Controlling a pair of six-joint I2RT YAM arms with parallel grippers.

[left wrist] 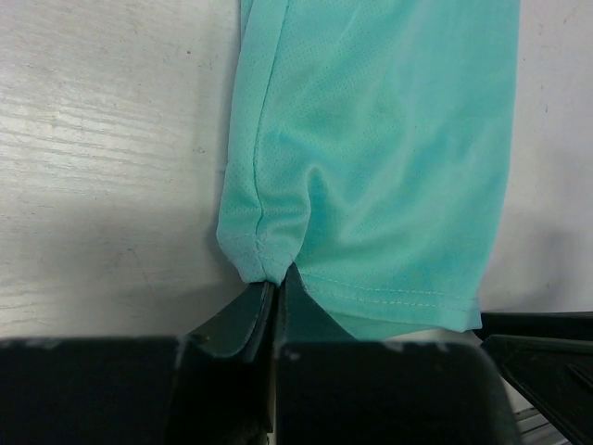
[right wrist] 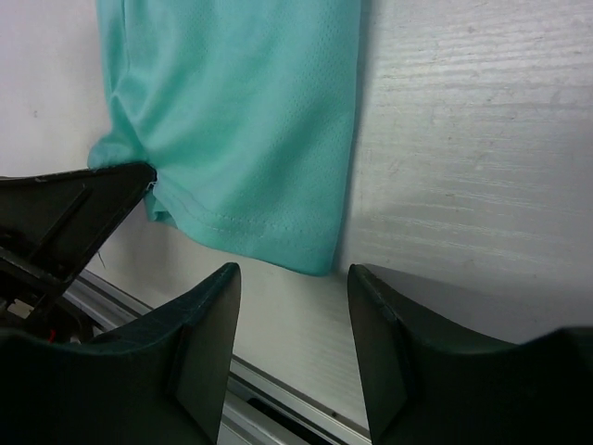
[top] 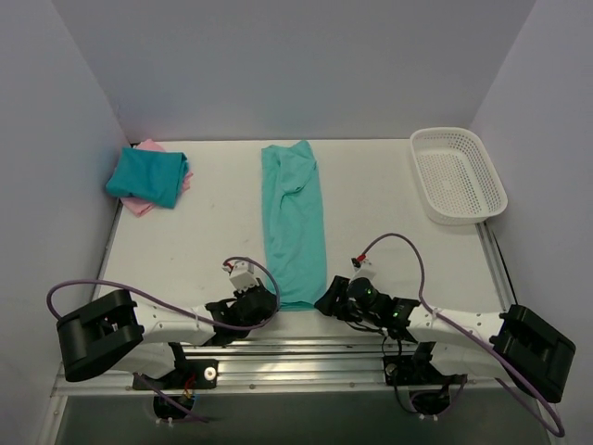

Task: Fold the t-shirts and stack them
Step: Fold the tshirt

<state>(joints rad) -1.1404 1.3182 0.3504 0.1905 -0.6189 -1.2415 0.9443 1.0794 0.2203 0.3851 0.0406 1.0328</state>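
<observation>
A light teal-green t-shirt lies as a long narrow strip down the middle of the table. My left gripper is shut on the near left corner of its hem. My right gripper stands open just short of the near right corner, with nothing between its fingers. In the top view the left gripper and right gripper flank the strip's near end. A folded darker teal-blue t-shirt rests on a pink t-shirt at the back left.
A white mesh basket stands at the back right. A metal rail runs along the table's near edge just behind both grippers. Purple cables loop above the arms. Walls close in the left, back and right sides.
</observation>
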